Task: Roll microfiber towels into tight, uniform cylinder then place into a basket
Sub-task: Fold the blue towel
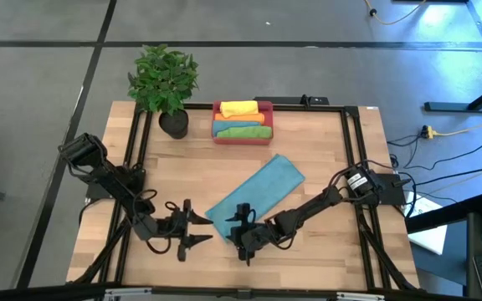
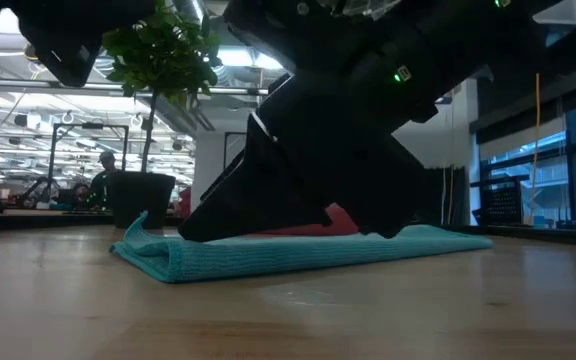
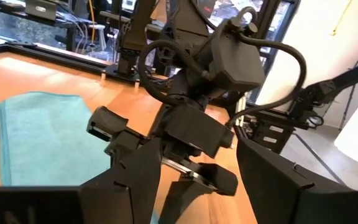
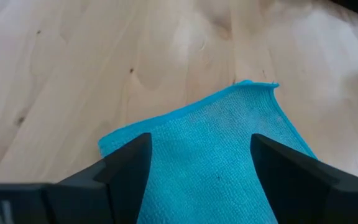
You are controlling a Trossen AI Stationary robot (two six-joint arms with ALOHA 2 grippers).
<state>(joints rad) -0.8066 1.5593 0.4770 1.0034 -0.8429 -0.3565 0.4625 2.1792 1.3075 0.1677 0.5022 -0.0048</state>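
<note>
A teal microfiber towel (image 1: pixel 262 191), folded into a long strip, lies flat and slantwise on the table's middle. My right gripper (image 1: pixel 243 224) is open and slants down over the strip's near-left end (image 4: pixel 216 130), one finger on each side. My left gripper (image 1: pixel 201 229) is open and level just left of that end, pointing at the right gripper, with nothing between its fingers. The red basket (image 1: pixel 218 134) at the far edge holds rolled yellow, green, orange and blue towels. My right gripper's open fingers (image 4: pixel 123 168) stand low over the teal towel's near-left end, coming slantwise from the table's right. I cannot tell whether their tips touch the cloth. The towel lies flat on the table.
A potted plant (image 1: pixel 164 79) stands at the far left beside the basket. A black frame (image 1: pixel 354 167) runs along the table's sides. Bare wood lies near the front edge (image 2: pixel 268 320).
</note>
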